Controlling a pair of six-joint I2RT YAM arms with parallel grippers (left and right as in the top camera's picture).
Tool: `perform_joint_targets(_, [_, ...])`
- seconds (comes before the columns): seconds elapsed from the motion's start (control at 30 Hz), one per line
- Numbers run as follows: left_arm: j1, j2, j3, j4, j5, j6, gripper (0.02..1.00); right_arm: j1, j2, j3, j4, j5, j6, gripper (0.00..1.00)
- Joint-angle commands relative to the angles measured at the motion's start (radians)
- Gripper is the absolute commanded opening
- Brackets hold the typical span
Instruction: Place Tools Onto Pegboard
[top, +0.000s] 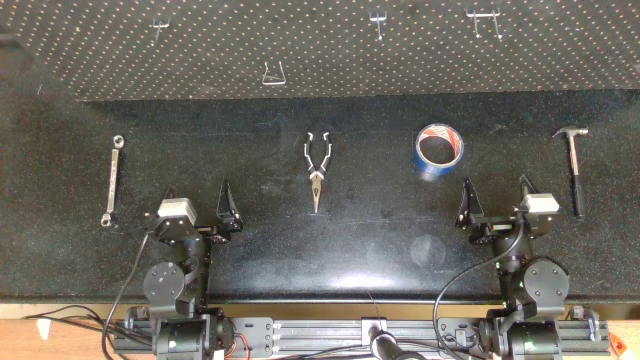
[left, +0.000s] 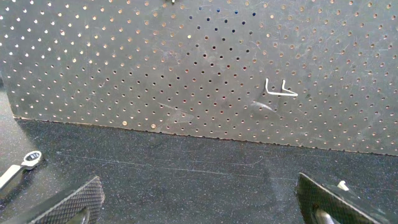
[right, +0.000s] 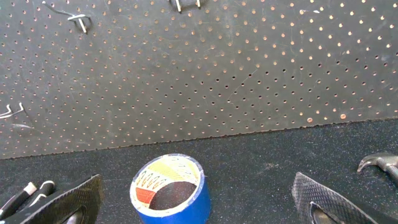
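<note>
Right hand (top: 495, 186), wide-spread, near tape roll (top: 430, 166), hammer (top: 574, 180) alongside

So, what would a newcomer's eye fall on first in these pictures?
Probably the blue roll of tape, the one bright thing on the black table, right of centre. Next, the tools lying in the same row: a wrench far left, pliers in the middle, a hammer far right, all in front of the pegboard.

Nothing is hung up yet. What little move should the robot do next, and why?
Probably reach the right claw forward over the tape. That claw is open and empty, the tape sits straight ahead of it, and the hooks on the pegboard are bare.
</note>
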Motion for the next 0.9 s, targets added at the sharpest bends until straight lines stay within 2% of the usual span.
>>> perform_joint_targets(0.03, [0.005, -0.016, -0.002, -0.004, 0.03, 0.049, 0.996, 0.005, -0.011, -0.002, -0.005, -0.024, 0.011, 0.989])
perform_joint_targets(0.17, [0.009, 0.005, 0.045, -0.004, 0.029, 0.126, 0.996, 0.005, -0.011, -0.002, -0.005, -0.024, 0.011, 0.989])
perform_joint_targets(0.3, [0.019, 0.236, 0.216, -0.043, 0.029, 0.167, 0.993, 0.005, -0.011, -0.002, -0.005, -0.024, 0.011, 0.987])
perform_joint_targets(0.4, [0.028, 0.442, 0.401, -0.208, 0.028, 0.223, 0.993, 0.005, -0.011, -0.002, -0.005, -0.024, 0.011, 0.989])
perform_joint_targets(0.53, [0.087, 0.673, 0.64, -0.46, 0.026, 0.223, 0.993, 0.005, -0.011, -0.002, -0.005, -0.024, 0.011, 0.989])
perform_joint_targets(0.7, [0.271, 0.912, 0.902, -0.708, -0.008, 0.223, 0.996, 0.005, -0.011, -0.002, -0.005, -0.024, 0.011, 0.989])
perform_joint_targets(0.8, [0.417, 1.011, 0.994, -0.788, -0.135, 0.226, 0.996, 0.005, -0.011, -0.002, -0.005, -0.024, 0.011, 0.987])
perform_joint_targets(0.83, [0.457, 1.029, 1.011, -0.812, -0.174, 0.245, 0.993, 0.005, -0.011, -0.002, -0.005, -0.024, 0.011, 0.989])
perform_joint_targets(0.9, [0.529, 1.054, 1.034, -0.853, -0.174, 0.372, 0.993, 0.005, -0.011, -0.002, -0.005, -0.024, 0.011, 0.989])
